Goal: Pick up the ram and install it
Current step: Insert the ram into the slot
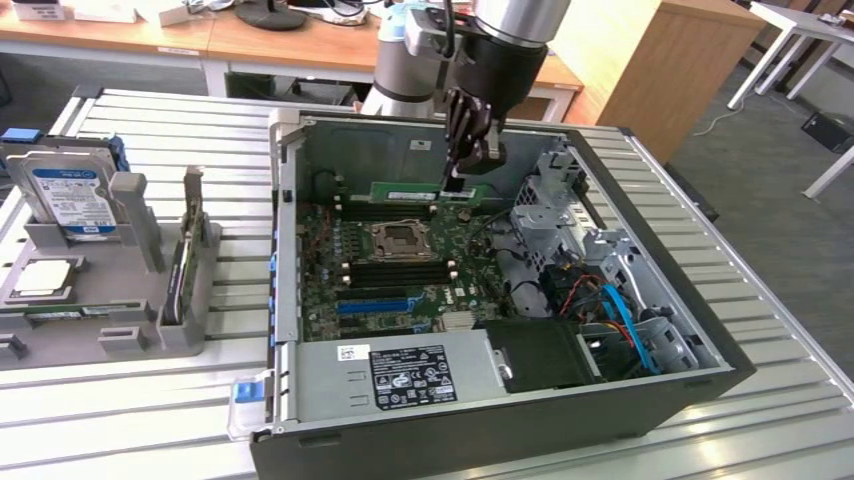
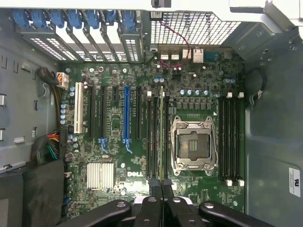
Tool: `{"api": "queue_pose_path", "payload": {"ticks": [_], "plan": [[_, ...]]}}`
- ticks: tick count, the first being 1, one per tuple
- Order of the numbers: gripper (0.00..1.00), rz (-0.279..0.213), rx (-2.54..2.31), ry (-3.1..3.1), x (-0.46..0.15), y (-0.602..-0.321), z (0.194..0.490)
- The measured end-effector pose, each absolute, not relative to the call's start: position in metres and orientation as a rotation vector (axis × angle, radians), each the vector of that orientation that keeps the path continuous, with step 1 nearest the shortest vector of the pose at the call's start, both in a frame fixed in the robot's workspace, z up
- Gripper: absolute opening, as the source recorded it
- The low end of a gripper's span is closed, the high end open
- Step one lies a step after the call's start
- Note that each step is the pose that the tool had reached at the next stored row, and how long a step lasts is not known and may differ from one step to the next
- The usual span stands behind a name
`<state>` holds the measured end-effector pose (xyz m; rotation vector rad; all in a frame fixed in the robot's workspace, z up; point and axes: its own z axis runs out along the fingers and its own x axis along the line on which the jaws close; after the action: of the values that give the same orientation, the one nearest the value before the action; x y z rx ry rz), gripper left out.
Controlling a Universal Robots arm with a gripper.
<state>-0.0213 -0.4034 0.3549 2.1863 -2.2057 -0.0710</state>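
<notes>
**Ram held over the motherboard, inside the open case**

Exterior view: The gripper (image 1: 458, 182) reaches down into the open computer case (image 1: 296, 160), which lies on the slatted worktop (image 1: 134, 420). The fingers are closed on the ram (image 1: 407, 190), a thin green stick held level and on edge. It is held over the memory slots on the near side of the CPU socket (image 1: 398, 238). Cannot tell whether it touches the board. At the exterior view's left, well apart from the case, a hard drive (image 1: 67, 198) stands upright in a grey holder (image 1: 127, 215).

Wrist view: The ram (image 2: 162, 132) is seen edge-on as a narrow line running out from the gripper (image 2: 162, 187). The black fingertips (image 2: 152, 183) are pressed against its two faces. The stick lies along the bank of memory slots (image 2: 152, 137) between the long blue slot (image 2: 126, 113) and the CPU socket (image 2: 194, 144). Whether it is seated cannot be judged.
</notes>
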Motion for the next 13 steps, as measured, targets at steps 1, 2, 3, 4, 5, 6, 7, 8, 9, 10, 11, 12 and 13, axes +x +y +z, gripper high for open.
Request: {"api": "queue_pose_path", "payload": {"ticks": [1,2,3,4,5,6,7,8,9,10,11,12,13], "plan": [[0.11,-0.071,2.186,-2.206,-0.021,-0.403,0.354],[0.11,-0.071,2.186,-2.206,-0.021,-0.403,0.353],[0.11,-0.071,2.186,-2.206,-0.021,-0.403,0.352],[0.11,-0.071,2.186,-2.206,-0.022,-0.403,0.351],[0.11,-0.071,2.186,-2.206,-0.022,-0.403,0.349],[0.11,-0.071,2.186,-2.206,-0.022,-0.403,0.348],[0.11,-0.071,2.186,-2.206,-0.022,-0.403,0.347],[0.11,-0.071,2.186,-2.206,-0.022,-0.403,0.347],[0.11,-0.071,2.186,-2.206,-0.022,-0.403,0.346],[0.11,-0.071,2.186,-2.206,-0.022,-0.403,0.345],[0.11,-0.071,2.186,-2.206,-0.023,-0.403,0.344],[0.11,-0.071,2.186,-2.206,-0.023,-0.403,0.343],[0.11,-0.071,2.186,-2.206,-0.023,-0.403,0.342]]}}
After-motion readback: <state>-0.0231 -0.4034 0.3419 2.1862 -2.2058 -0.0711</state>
